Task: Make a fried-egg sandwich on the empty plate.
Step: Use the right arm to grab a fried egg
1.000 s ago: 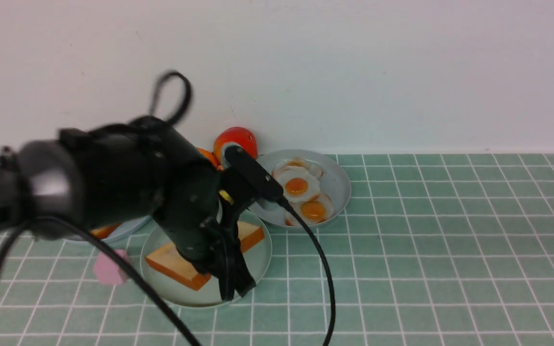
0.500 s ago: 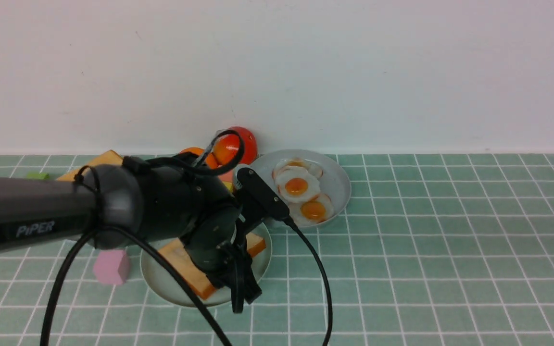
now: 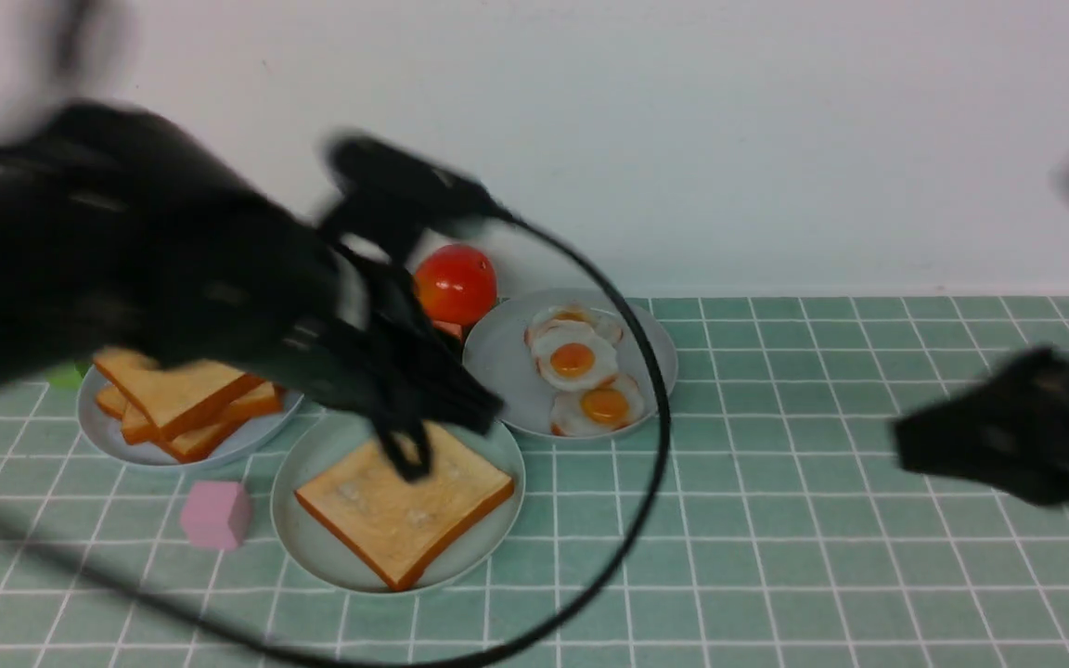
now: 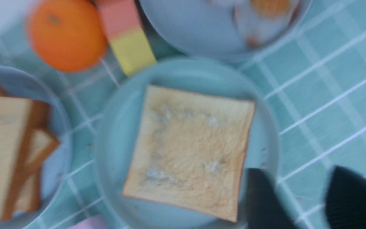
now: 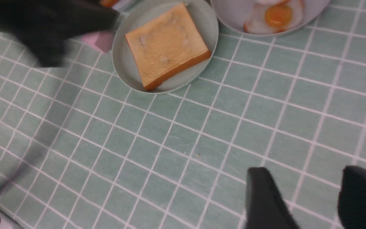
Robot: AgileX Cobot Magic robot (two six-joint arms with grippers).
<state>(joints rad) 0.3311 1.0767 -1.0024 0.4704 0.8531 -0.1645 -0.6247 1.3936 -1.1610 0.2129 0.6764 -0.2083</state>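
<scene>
Black, seemingly matte left arm [image 3: 126, 278] with black cable [image 3: 663, 417].

Blurred left arm [image 3: 126, 278] partly hides toast stack [image 3: 184, 401].

A red tomato [image 3: 456, 283] stands at two o'clock of the stacked-toast plate [image 3: 108, 436]; a pink block [image 3: 214, 515] lies at five.

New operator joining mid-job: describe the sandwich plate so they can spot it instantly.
On the green tiled table, three plates cluster left of centre. The sandwich plate is the front one, nearest the robot, beside a pink block. Unlike the egg plate and the toast-stack plate, it holds one flat toast slice.
</scene>
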